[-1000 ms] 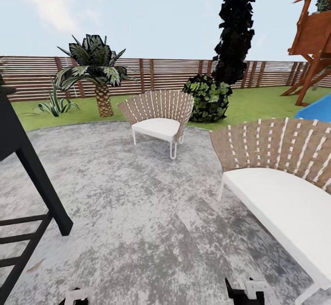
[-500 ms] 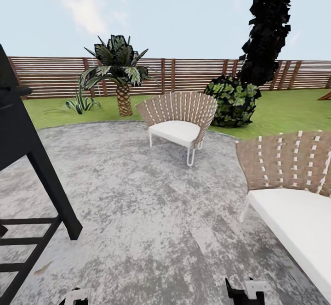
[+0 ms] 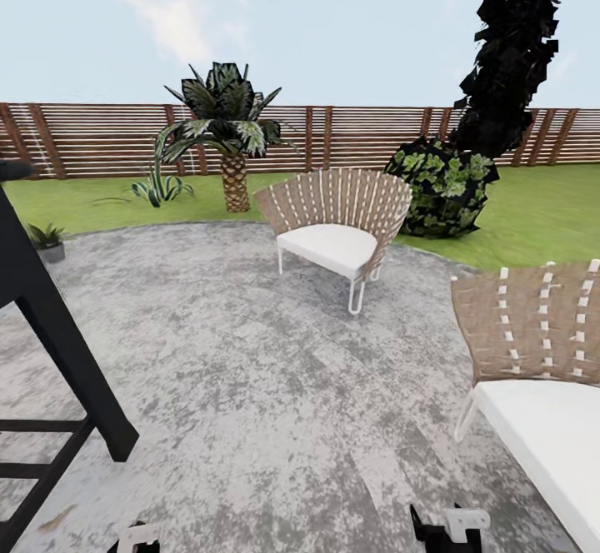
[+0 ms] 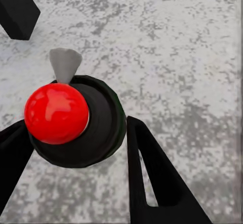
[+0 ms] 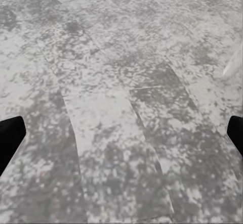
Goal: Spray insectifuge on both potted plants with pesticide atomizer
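Now, view: the head camera has swung left since a second ago; one potted plant [image 3: 46,239] has come into sight at the patio's far left edge.
Task meaning: likely a spraying target to approach.
Left end effector [image 4: 76,148]: closed around the spray bottle [image 4: 56,114], red top up.
Black frame [image 3: 58,345]: near left, between robot and plant.
Middle: chair [image 3: 337,232], palm [image 3: 225,132], fence [image 3: 100,137].
Right: bench [image 3: 542,370] close by.
Right end effector [image 5: 121,133]: spread wide, holding nothing, over the patio [image 5: 121,82].

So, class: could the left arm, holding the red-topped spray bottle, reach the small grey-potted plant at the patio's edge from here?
Probably not. The small grey-potted plant sits far across the grey stone patio, and a black frame stands in between. The left fingers flank the red-topped spray bottle.
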